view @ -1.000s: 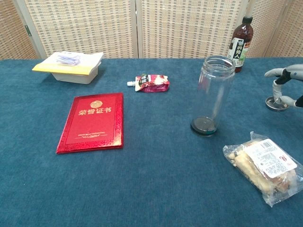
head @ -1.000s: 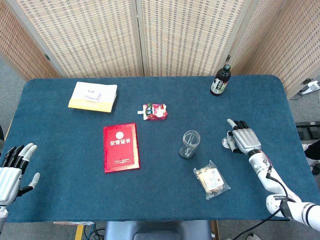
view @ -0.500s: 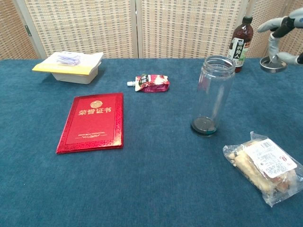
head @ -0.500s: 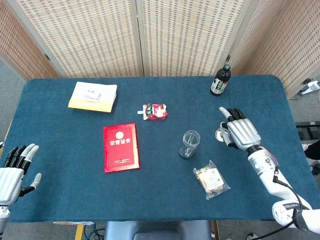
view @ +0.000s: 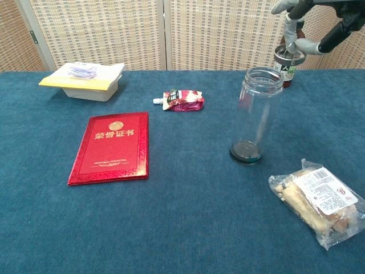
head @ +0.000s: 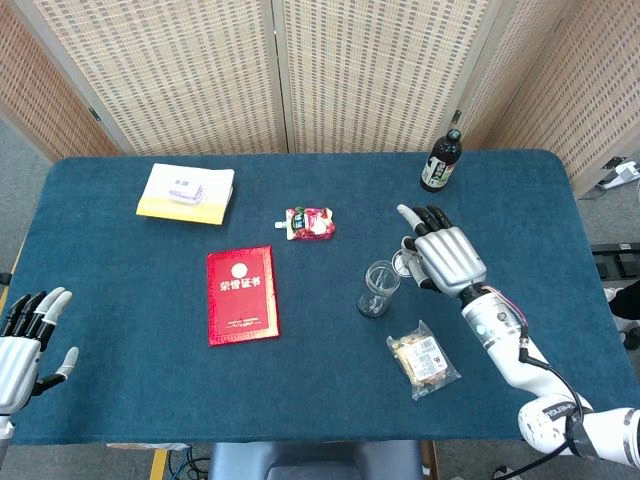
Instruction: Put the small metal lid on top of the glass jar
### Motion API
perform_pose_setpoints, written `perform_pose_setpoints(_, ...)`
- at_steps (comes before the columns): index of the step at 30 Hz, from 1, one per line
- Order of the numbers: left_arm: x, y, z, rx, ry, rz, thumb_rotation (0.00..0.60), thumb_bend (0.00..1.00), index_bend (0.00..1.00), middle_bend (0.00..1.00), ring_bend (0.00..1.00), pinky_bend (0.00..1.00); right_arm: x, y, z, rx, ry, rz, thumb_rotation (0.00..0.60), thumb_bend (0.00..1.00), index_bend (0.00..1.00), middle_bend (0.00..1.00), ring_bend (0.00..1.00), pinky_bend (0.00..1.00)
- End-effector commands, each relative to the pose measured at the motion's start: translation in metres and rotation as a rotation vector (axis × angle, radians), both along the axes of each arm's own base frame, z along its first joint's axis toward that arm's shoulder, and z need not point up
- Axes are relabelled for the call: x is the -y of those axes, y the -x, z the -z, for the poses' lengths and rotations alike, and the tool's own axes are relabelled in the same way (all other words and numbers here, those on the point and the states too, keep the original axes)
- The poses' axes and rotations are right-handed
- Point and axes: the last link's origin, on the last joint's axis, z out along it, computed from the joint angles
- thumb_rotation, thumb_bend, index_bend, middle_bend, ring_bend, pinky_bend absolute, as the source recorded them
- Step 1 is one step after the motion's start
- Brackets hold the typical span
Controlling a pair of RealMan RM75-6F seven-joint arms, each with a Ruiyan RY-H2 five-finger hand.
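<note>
Pinching small metal lid (view: 289,55), right hand (head: 444,259) beside glass jar (view: 257,116), left hand (head: 25,338) spread, cropped

The small metal lid (view: 289,55) is lifted off the desk (head: 300,380), where it lay a second ago beside the right hand (head: 443,258); it is now pinched by that hand and carried leftward, up to the level of the glass jar (view: 258,116) rim, just right of the jar mouth; the right arm is swung in toward the jar accordingly; the left hand (head: 22,341) stays put at the desk's near left edge.
</note>
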Motion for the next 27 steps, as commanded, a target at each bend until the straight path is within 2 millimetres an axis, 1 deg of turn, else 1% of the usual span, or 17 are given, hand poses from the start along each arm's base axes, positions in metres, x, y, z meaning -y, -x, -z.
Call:
perform_pose_setpoints(1, 0.000, 0.001, -0.001, 0.001, -0.003, -0.004, 0.600, 0.38, 0.00, 0.05, 0.00, 0.00, -0.001, -0.007, 0.005, 0.002, -0.012, -0.010, 0.600, 0.61, 0.56, 0.02, 0.00, 0.00)
perform_pose_setpoints(8, 0.001, 0.001, -0.003, 0.008, -0.002, -0.003, 0.600, 0.38, 0.00, 0.05, 0.00, 0.00, -0.001, -0.012, 0.019, -0.012, -0.035, -0.020, 0.600, 0.61, 0.56, 0.02, 0.00, 0.00)
perform_pose_setpoints(22, 0.003, 0.000, -0.006, 0.019, -0.012, 0.004, 0.600, 0.38, 0.00, 0.05, 0.00, 0.00, 0.001, -0.011, 0.035, -0.034, -0.068, -0.014, 0.600, 0.60, 0.56, 0.02, 0.00, 0.00)
perform_pose_setpoints(26, 0.003, 0.000, -0.006, 0.018, -0.012, 0.007, 0.600, 0.38, 0.00, 0.05, 0.00, 0.00, 0.000, -0.012, 0.038, -0.037, -0.080, -0.018, 0.600, 0.57, 0.55, 0.02, 0.00, 0.00)
perform_pose_setpoints(27, 0.003, 0.000, -0.006, 0.018, -0.012, 0.007, 0.600, 0.38, 0.00, 0.05, 0.00, 0.00, -0.001, -0.013, 0.037, -0.029, -0.084, -0.019, 0.600, 0.54, 0.53, 0.02, 0.00, 0.00)
